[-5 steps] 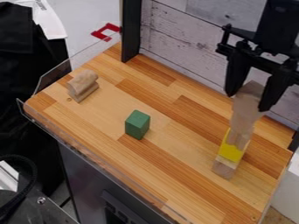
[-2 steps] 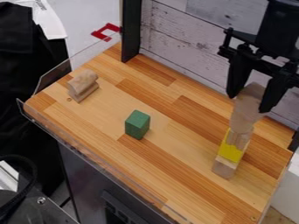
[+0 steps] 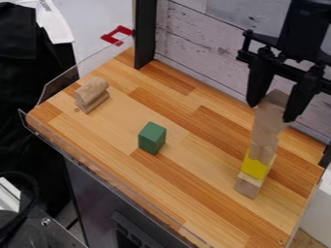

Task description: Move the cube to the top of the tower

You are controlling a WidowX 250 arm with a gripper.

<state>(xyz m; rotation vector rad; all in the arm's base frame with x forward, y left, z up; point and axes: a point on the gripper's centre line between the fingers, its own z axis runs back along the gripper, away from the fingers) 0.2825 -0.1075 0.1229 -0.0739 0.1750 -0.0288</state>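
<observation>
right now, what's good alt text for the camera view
A black claw hangs at the top of a block tower with a yellow block low in it, at the right of a wooden worktop. A green block stands near the middle, a grooved wooden block at left.

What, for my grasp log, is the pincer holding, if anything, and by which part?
The pincer appears to hold the top block by its upper end, pinched from opposite sides.

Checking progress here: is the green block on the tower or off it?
Off: the green block sits on the wooden counter, apart from the tower.
</observation>
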